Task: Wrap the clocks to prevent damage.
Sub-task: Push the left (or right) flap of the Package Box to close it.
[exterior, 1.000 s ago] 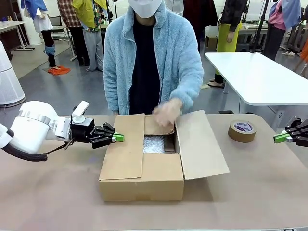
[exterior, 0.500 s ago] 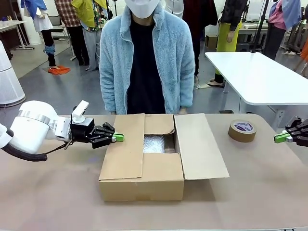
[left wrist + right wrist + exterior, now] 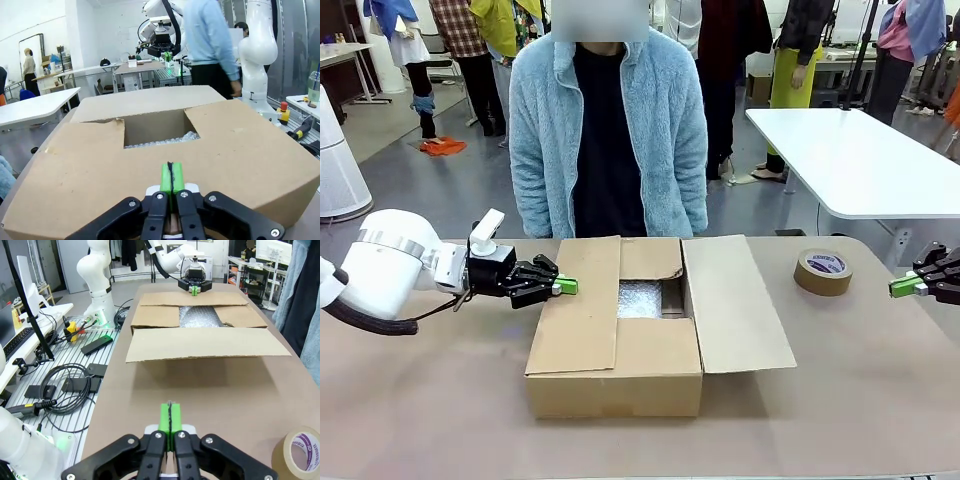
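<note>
The clocks (image 3: 640, 299) show as a whitish bubble-wrap bundle down inside the open cardboard box (image 3: 620, 375) at the table's middle; the bundle (image 3: 162, 141) also shows through the gap between the flaps, and again as bubble wrap (image 3: 196, 316) in the right wrist view. My left gripper (image 3: 566, 286) is shut and empty, its green tips level with the box's left flap (image 3: 578, 300). Its pads (image 3: 171, 177) press together over the outer edge of that flap. My right gripper (image 3: 903, 286) is shut and empty at the table's right edge, pads (image 3: 170, 420) together, well apart from the box.
A brown tape roll (image 3: 822, 271) lies right of the box, between it and my right gripper, and shows as a tape roll (image 3: 301, 452) low in the right wrist view. A person in a light blue fleece (image 3: 610, 130) stands at the far side, arms down. The box's right flap (image 3: 735, 305) lies spread outward.
The person's hand, which was at the box's back flap, has pulled away, and the person now stands upright slightly to the left. Both arms are unmoved.
</note>
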`<state>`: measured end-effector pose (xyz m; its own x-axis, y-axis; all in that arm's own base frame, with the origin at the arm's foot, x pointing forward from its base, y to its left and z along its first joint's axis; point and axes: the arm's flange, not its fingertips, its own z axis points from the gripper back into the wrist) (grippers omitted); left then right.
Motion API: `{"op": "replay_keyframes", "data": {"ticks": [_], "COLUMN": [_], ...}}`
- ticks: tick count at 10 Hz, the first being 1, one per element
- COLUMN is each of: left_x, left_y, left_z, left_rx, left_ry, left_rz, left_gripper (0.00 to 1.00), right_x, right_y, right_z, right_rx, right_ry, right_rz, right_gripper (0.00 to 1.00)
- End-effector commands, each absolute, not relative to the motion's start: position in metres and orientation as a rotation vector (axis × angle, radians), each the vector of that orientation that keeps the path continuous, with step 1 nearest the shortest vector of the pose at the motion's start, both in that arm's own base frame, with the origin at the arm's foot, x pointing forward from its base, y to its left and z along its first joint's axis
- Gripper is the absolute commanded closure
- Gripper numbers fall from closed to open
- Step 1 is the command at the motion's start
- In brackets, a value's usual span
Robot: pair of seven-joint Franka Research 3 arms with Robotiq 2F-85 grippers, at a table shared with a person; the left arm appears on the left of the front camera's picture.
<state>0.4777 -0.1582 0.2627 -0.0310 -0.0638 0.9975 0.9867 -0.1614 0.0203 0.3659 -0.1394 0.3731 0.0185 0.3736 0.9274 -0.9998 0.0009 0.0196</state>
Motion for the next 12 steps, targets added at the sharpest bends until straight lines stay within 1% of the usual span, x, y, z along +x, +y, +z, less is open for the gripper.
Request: {"op": "replay_keyframes", "data": {"ticks": [1,4,5,6,7,9,11,12], "left_x": [0.478,0.478,0.478,0.478,0.478,0.478,0.478,0.478], "left_y": [-0.159,-0.159,-0.159,-0.159,-0.159,-0.159,-0.159,-0.159], "left_z": [0.262,0.262,0.262,0.262,0.262,0.262,0.262,0.262], "left_rx": [-1.262,-1.262,-1.262,-1.262,-1.262,-1.262,-1.262,-1.262], "left_ry": [-1.098,-1.098,-1.098,-1.098,-1.098,-1.098,-1.098,-1.098], "left_rz": [-1.373,-1.373,-1.373,-1.373,-1.373,-1.373,-1.373,-1.373], "left_gripper": [1.0,1.0,1.0,1.0,1.0,1.0,1.0,1.0], "right_x": [0.366,0.366,0.379,0.385,0.38,0.401,0.413,0.422], "right_y": [-0.14,-0.139,-0.128,-0.114,-0.1,-0.078,-0.062,-0.052], "right_z": [0.372,0.373,0.37,0.371,0.367,0.358,0.333,0.326], "right_rx": [0.941,0.934,0.88,0.833,0.774,0.703,0.699,0.706], "right_ry": [-0.916,-0.908,-0.914,-0.957,-0.972,-0.949,-0.866,-0.85], "right_rz": [1.353,1.354,1.328,1.297,1.288,1.23,1.21,1.2], "right_gripper": [0.99,0.99,0.99,0.99,0.99,0.99,0.99,0.99]}}
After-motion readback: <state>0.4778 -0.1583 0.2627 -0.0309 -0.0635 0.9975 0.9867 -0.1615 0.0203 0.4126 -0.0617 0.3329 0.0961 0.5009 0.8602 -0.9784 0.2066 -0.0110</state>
